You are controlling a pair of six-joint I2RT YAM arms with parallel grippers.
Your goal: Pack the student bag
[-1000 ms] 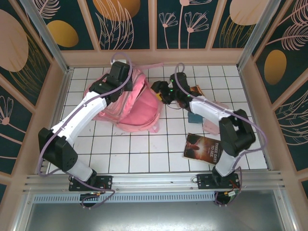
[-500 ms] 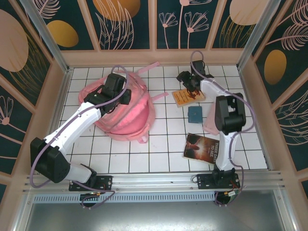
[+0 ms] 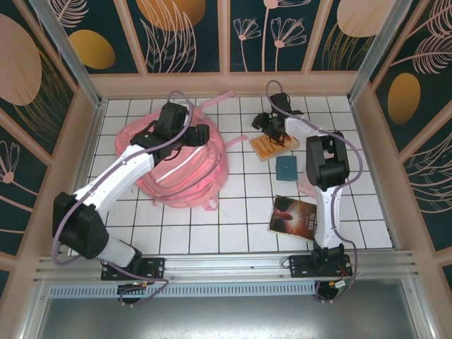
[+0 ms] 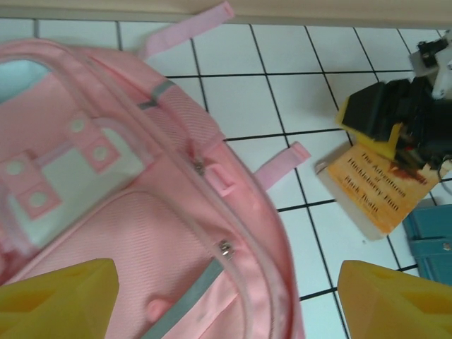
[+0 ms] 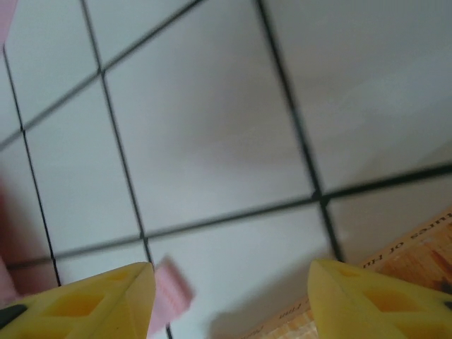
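— Toward the worktop's far left corner lies the student bag (image 3: 185,169), flat, front pockets up.
— And the left hand (image 3: 192,134)?
— Above the bag's far side, fingers spread wide, holding nothing.
— The right hand (image 3: 272,126)?
— Released as well, empty, low near the middle of the far edge, at the orange book (image 3: 272,145).

This is a robot test cell of the lab kind. The worktop (image 3: 233,226) is a white tile grid with dark lines, boxed on its far, left and right edges by wood-framed panels (image 3: 189,35) printed with pale pink leaves and flowers. An aluminium rail (image 3: 226,263) along the near edge carries the left arm's base (image 3: 134,268) and the right arm's base (image 3: 318,265), and a slanted metal post (image 3: 62,46) stands at the far left corner.
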